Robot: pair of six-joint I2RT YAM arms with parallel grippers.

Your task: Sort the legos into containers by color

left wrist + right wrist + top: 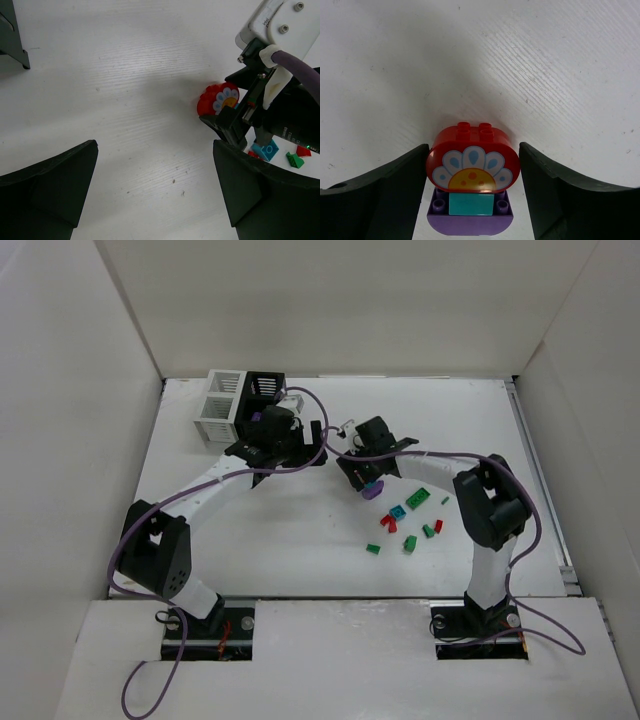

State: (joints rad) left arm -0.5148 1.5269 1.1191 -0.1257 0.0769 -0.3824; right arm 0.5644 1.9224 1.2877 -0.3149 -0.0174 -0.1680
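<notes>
My right gripper (367, 478) is closing on a lego stack: a red flower brick (472, 157) on a teal brick (471, 204) on a purple base (470, 225), its purple base showing in the top view (372, 491). Both fingers (395, 190) touch the red brick's sides. The left wrist view also shows the red brick (217, 99). My left gripper (298, 450) is open and empty over bare table (155, 190). The white container (220, 406) and black container (264, 390) stand joined at the back left. Several loose legos (409, 542) lie in front of the right gripper.
Loose bricks include a teal one (398, 512), a green one (418, 500) and a red one (388, 524). A corner of the black container (12, 37) shows in the left wrist view. The two grippers are close together. White walls enclose the table.
</notes>
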